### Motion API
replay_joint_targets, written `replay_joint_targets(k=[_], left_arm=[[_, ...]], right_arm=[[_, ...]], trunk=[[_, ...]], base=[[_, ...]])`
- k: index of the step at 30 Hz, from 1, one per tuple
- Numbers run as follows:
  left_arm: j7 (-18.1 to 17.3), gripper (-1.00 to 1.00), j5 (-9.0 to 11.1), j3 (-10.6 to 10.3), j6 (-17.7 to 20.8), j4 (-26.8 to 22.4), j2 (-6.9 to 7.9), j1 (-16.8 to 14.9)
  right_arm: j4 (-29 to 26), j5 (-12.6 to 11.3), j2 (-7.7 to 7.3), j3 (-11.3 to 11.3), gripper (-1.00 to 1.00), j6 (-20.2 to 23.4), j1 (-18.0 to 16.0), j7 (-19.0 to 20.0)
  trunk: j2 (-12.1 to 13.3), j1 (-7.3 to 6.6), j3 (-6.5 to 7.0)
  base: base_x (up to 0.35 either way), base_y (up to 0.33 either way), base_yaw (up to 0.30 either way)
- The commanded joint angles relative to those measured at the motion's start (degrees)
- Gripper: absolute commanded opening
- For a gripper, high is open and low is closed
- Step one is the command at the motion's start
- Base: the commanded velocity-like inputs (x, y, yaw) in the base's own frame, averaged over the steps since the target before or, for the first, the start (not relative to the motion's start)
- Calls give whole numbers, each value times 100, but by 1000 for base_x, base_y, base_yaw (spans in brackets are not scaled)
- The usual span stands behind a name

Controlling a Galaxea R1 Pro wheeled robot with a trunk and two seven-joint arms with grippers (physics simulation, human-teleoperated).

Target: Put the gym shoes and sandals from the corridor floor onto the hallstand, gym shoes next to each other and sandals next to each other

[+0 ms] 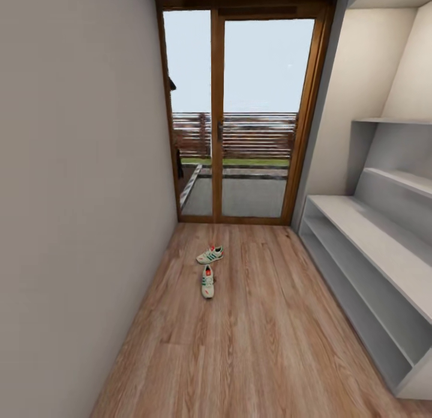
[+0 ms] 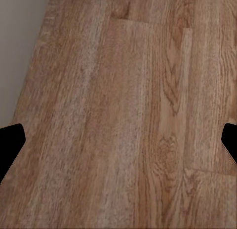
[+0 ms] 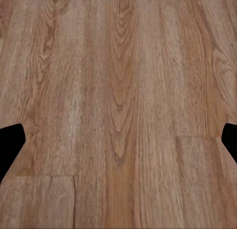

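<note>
Head view: a narrow corridor is seen, closed at the far end by a wood-framed glass door (image 1: pixel 246 115). The floor (image 1: pixel 252 346) is light brown plank. Two gym shoes are recorded left of centre frame, both on the floor: the far shoe (image 1: pixel 210 254) lies crosswise, the near shoe (image 1: pixel 207 281) lies lengthwise just below it (a small gap is seen between them). The rack (image 1: pixel 366 256), pale grey, runs along the right edge of the frame, with stepped shelves above. A plain grey wall (image 1: pixel 72 196) occupies the left of the frame.

Left wrist view: the left gripper (image 2: pixel 118 140) is noted with fingertips (image 2: pixel 11 140) set wide apart at the frame's side edges, nothing between them but planks. A strip of wall is seen at upper left.

Right wrist view: the right gripper (image 3: pixel 118 140) is likewise spread wide, fingertips (image 3: pixel 11 140) at the side edges, over bare planks.
</note>
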Motion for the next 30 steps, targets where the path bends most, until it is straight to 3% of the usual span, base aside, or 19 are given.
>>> replay_joint_targets(k=[1, 30], left_arm=[[1, 100, 14, 4, -18, 4, -1, -3], [8, 100, -4, 4, -25, 147, -1, -3]], right_arm=[[4, 9, 1, -8, 100, -18, -3, -2], [4, 9, 1, -8, 100, -18, -3, -1]], trunk=[[-2, 3, -6], [-2, 3, -6]], base=[[338, 0, 0], [338, -3, 0]])
